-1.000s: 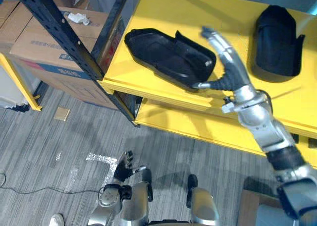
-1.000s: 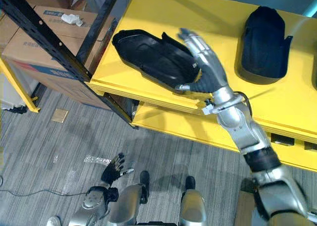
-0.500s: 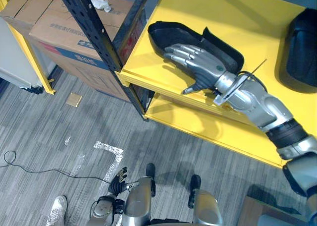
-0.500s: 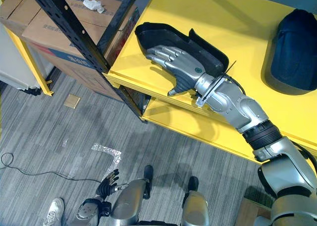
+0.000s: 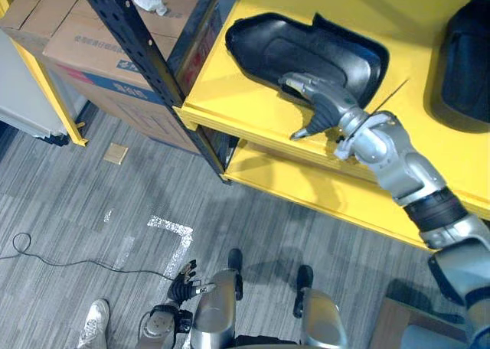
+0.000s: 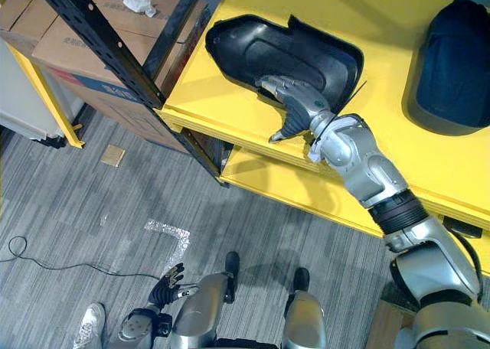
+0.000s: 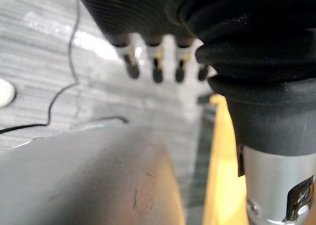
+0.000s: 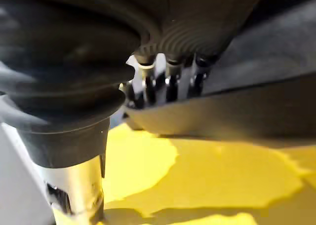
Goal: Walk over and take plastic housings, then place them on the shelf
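Yellow shelf (image 5: 249, 104): right hand (image 5: 321, 104), fingers (image 5: 297, 82) straight, now back at housing (image 5: 291, 47) rim.

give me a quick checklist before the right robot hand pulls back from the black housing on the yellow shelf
1. Housing lies wholly on the yellow shelf, no overhang: ok.
2. Right robot hand clear of the housing: not ok; its fingers rest on the near rim, thumb apart.
3. Second housing apart from the first: ok.
4. Black shelf post clear of the right robot hand: ok.
5. Left robot hand free: ok, open, hanging low.
6. Floor behind clear for a step back: cannot tell; a person's shoe is close.
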